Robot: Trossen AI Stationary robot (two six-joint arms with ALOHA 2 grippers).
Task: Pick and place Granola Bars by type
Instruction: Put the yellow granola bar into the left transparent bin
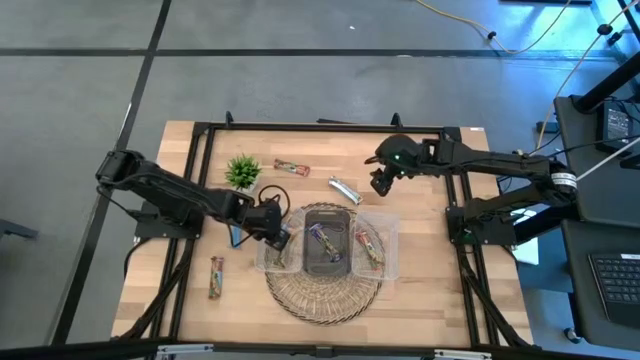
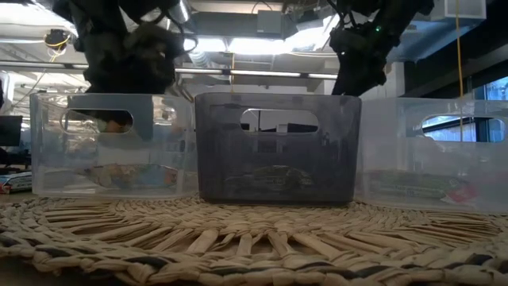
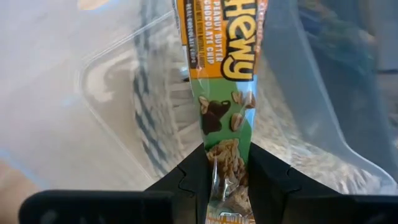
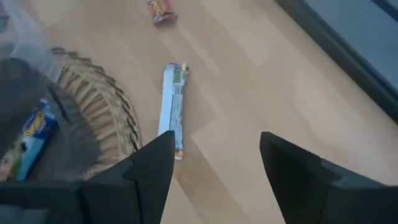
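My left gripper [image 1: 278, 238] [image 3: 227, 155] is over the left clear bin [image 1: 268, 262] and is shut on an orange-and-green granola bar [image 3: 225, 81]. My right gripper [image 1: 381, 185] [image 4: 217, 146] hangs open above the table near the far right. The silver bar [image 4: 173, 109] [image 1: 345, 190] lies flat just off its fingertips. A red-brown bar [image 1: 292, 168] [image 4: 161, 11] lies near the far edge, and another bar [image 1: 215, 276] lies at the near left. The dark middle bin [image 1: 325, 262] and the right clear bin [image 1: 390, 250] each hold bars. My left gripper pinches the orange-and-green bar by one end [image 3: 227, 171] between its two fingers. The bar sticks out crosswise from the fingers, above the left clear bin [image 3: 112, 99]. I cannot tell whether its far end touches the bin.
The three bins stand side by side on a round woven mat [image 1: 325, 298] [image 2: 254, 238]. A small green potted plant [image 1: 242, 172] stands at the far left of the table. Bare wood lies around the silver bar and along the near left.
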